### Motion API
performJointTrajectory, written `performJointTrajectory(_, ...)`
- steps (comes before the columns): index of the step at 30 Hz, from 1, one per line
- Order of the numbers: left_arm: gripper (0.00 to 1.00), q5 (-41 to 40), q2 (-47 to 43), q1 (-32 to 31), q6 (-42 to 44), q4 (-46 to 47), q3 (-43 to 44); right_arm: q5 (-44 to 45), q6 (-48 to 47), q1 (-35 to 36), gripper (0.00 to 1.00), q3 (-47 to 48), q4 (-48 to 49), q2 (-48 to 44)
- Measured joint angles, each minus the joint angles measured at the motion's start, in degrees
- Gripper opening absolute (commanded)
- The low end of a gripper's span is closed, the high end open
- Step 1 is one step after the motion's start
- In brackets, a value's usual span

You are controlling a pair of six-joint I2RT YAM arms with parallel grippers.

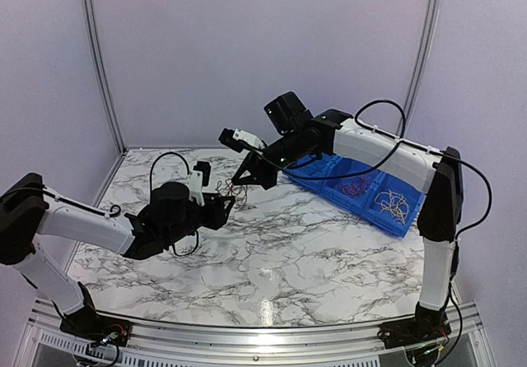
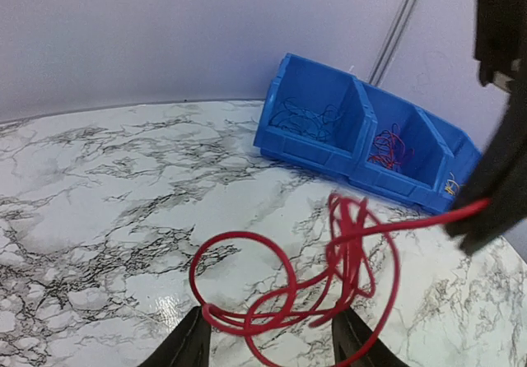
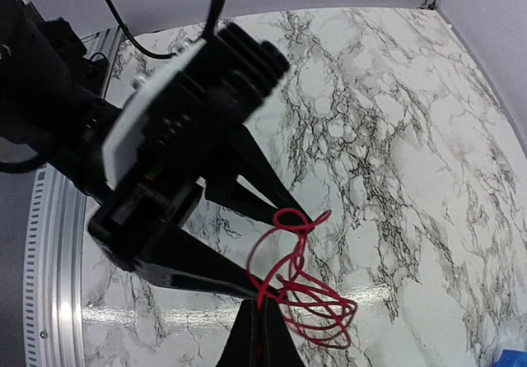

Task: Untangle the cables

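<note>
A thin red cable (image 1: 233, 188) hangs in several loops between my two grippers, above the marble table. My right gripper (image 1: 244, 181) is shut on one end of it; in the right wrist view the cable (image 3: 298, 252) rises from the closed fingertips (image 3: 263, 322). My left gripper (image 2: 272, 344) is open, its fingers wide apart, and the cable loops (image 2: 344, 235) lie across them. One small loop is hooked over a left fingertip (image 3: 306, 216). In the left wrist view the right gripper (image 2: 482, 219) holds the cable taut at the right.
A blue bin (image 2: 305, 149) with three compartments stands at the back right. It holds dark blue cables (image 2: 300, 120), red cables (image 2: 387, 146) and yellow cables (image 1: 394, 205). Frame posts and grey walls close in the table.
</note>
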Motion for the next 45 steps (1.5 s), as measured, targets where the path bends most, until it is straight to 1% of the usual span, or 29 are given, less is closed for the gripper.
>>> performJointTrajectory(4,0.41,-4.09,6.01,0.63,-0.24,5.62,0.61,-3.32,0.04,0.00,0.00,2.38,-1.38,-0.13)
performJointTrajectory(5,0.37,-4.87,7.28,0.87,-0.55,7.58,0.50,-4.22,0.07,0.00,0.00,2.75,-1.70,-0.26)
performJointTrajectory(10,0.08,-7.28,11.82,2.29,-2.29,23.28,-3.02,-8.92,0.59,-0.17,0.00,4.13,-3.45,-1.27)
performJointTrajectory(12,0.00,-7.50,13.60,2.89,-2.97,29.66,-4.63,-10.43,0.74,-0.35,0.00,4.15,-4.00,-2.14)
performJointTrajectory(16,0.00,-7.48,17.07,3.89,-5.22,38.32,-6.47,-13.51,0.87,-1.05,0.00,4.70,-5.11,-3.85)
performJointTrajectory(17,0.00,-7.43,17.42,4.02,-5.77,39.34,-6.99,-13.97,0.87,-1.33,0.00,5.11,-5.27,-4.22)
performJointTrajectory(18,0.05,-7.26,17.64,4.22,-6.25,40.50,-7.72,-14.36,0.92,-1.62,0.00,5.35,-5.22,-4.68)
performJointTrajectory(22,0.34,-5.03,17.66,4.46,-7.96,43.43,-11.15,-14.78,1.05,-2.34,0.00,6.14,-5.25,-6.27)
performJointTrajectory(24,0.42,-2.51,17.38,4.39,-8.28,44.54,-13.00,-14.78,1.09,-2.58,0.00,6.27,-5.22,-6.75)
performJointTrajectory(26,0.48,0.76,16.68,4.04,-8.79,45.55,-14.93,-14.78,1.09,-2.71,0.00,6.58,-5.11,-6.82)
performJointTrajectory(30,0.53,7.41,15.61,2.97,-10.16,46.88,-15.39,-14.75,1.11,-2.89,0.00,6.60,-5.11,-6.82)
performJointTrajectory(33,0.54,11.67,15.63,2.45,-13.14,48.17,-14.16,-14.75,1.11,-2.91,0.00,6.78,-5.11,-6.82)
performJointTrajectory(38,0.52,18.27,18.05,2.43,-17.97,51.23,-10.05,-14.78,1.11,-2.91,0.00,6.78,-5.09,-6.82)
performJointTrajectory(41,0.50,20.85,19.82,2.43,-19.54,51.56,-8.70,-14.78,1.14,-2.91,0.00,6.78,-5.11,-6.82)
performJointTrajectory(45,0.49,22.36,20.55,2.43,-20.65,51.56,-8.55,-14.73,1.11,-2.91,0.00,6.78,-5.09,-6.82)
